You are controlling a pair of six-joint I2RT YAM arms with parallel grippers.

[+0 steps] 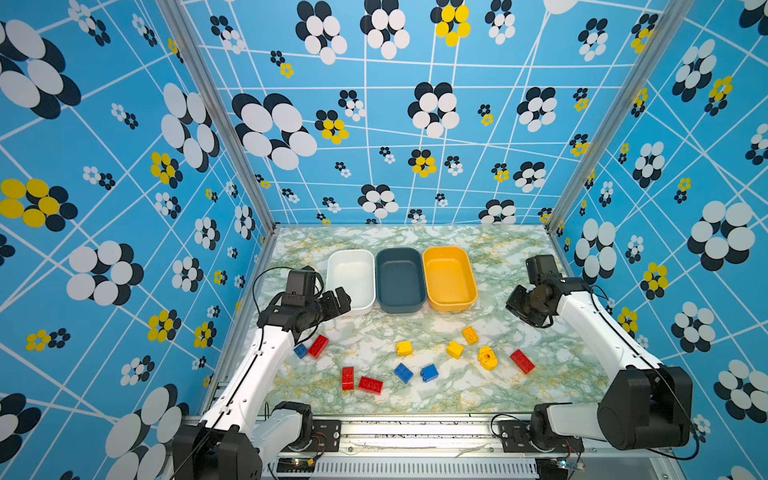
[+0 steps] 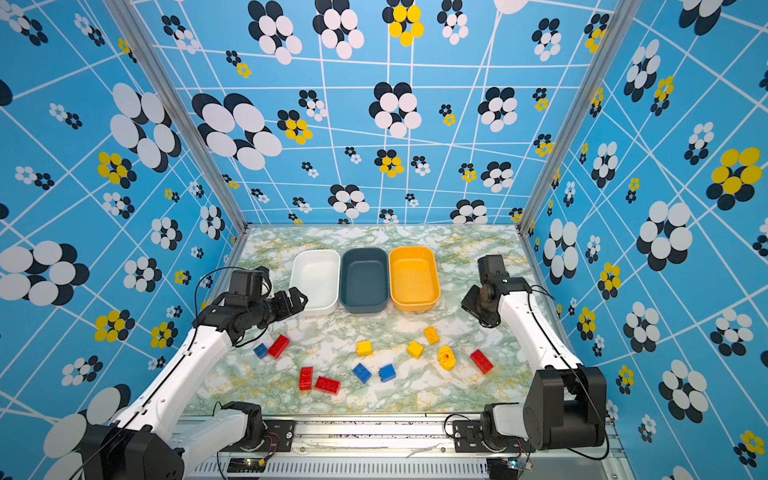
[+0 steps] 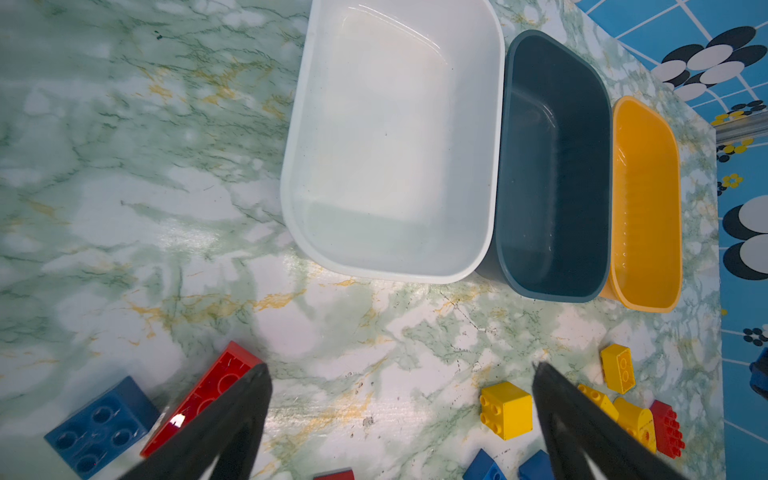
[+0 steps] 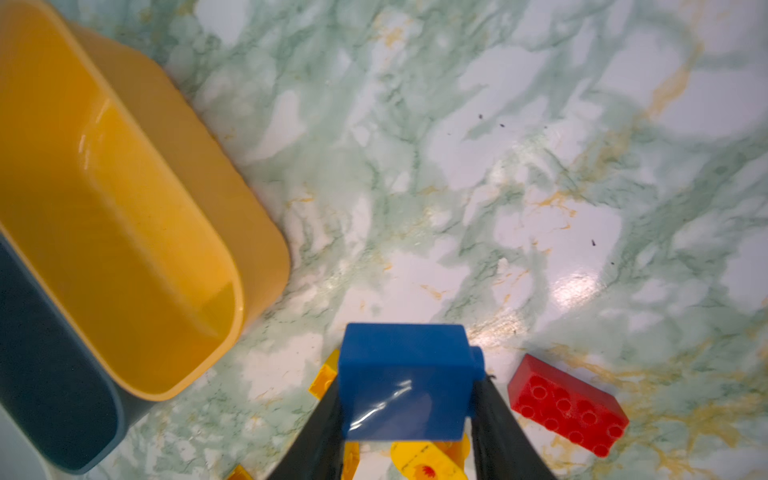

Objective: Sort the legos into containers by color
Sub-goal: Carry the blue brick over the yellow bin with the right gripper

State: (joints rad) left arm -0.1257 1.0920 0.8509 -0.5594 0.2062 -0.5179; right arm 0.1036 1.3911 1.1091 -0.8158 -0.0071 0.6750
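The fingers (image 4: 322, 424) of the right gripper (image 4: 407, 386) are clamped on a blue lego (image 4: 403, 357), which sits between them. The yellow-orange container (image 4: 199, 166) is near, ahead of the fingers and to one side.

The fingers (image 3: 237, 411) of the left gripper (image 3: 401, 368) stand wide apart. A red lego (image 3: 216, 382) is partly hidden behind one finger, a yellow lego (image 3: 505, 409) lies just beside the other finger, and the white container (image 3: 307, 124) is ahead of them.

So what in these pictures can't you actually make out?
Both top views: the blue brick shut in the right pincer is hidden behind the pincer itself.
In a top view: another small blue brick is partly covered by the left arm.
Left wrist view: a red brick is cut off by the picture's edge.
Right wrist view: yellow pieces lie mostly hidden under the held brick.
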